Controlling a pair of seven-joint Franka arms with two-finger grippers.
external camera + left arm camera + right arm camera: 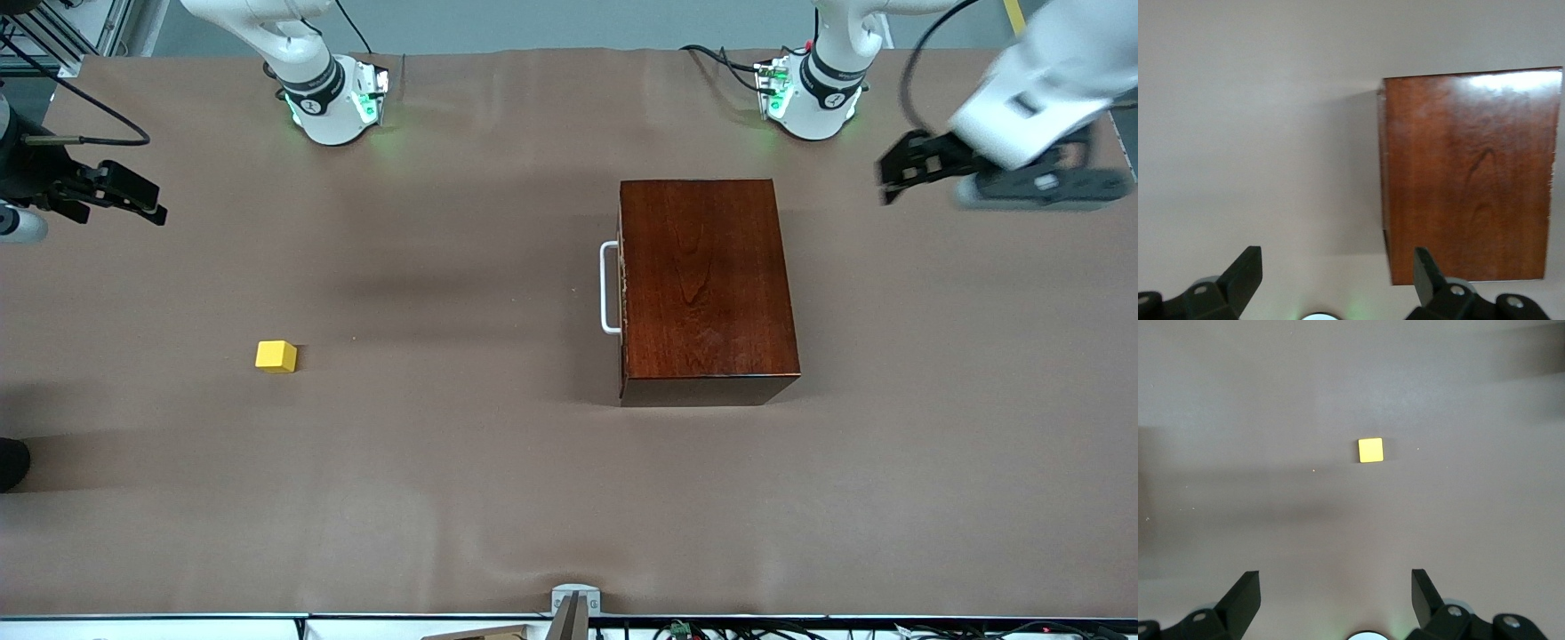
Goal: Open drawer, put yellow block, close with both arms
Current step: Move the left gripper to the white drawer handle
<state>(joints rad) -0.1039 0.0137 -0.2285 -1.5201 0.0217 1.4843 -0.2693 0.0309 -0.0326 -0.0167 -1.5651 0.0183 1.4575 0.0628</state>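
The glossy dark red-brown wooden box [707, 284] stands mid-table toward the left arm's end. Its drawer is shut, and the white bar handle [609, 287] faces the right arm's end. The box also shows in the left wrist view [1471, 173]. The yellow block [276, 356] lies on the table toward the right arm's end and shows in the right wrist view [1371, 450]. My left gripper [889, 178] is open and empty, up in the air beside the box at the left arm's end. My right gripper [147, 203] is open and empty, high over the table's right-arm end.
The brown table cover [462, 462] spreads wide around the box and the block. The two arm bases [338, 102] [809, 98] stand along the table's edge farthest from the camera. A small grey bracket [573, 600] sits at the nearest edge.
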